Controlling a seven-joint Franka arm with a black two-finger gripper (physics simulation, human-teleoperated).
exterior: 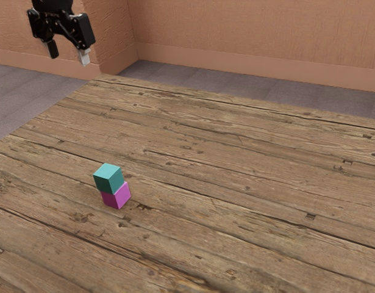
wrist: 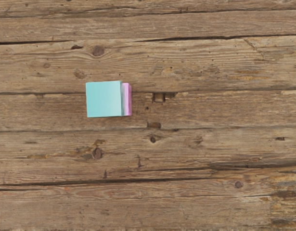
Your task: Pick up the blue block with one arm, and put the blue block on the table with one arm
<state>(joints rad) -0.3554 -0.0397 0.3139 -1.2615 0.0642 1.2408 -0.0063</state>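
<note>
In the exterior view, the gripper is released, its two fingers standing well apart, high above and well away from the pink block. The blue block sits on top of that pink block, on the wooden table.

In the wrist view, the blue block covers most of the pink block, leaving a pink strip along one side.

Pink block partly hidden by blue block, mount above jaws cut off at exterior view's top.
</note>
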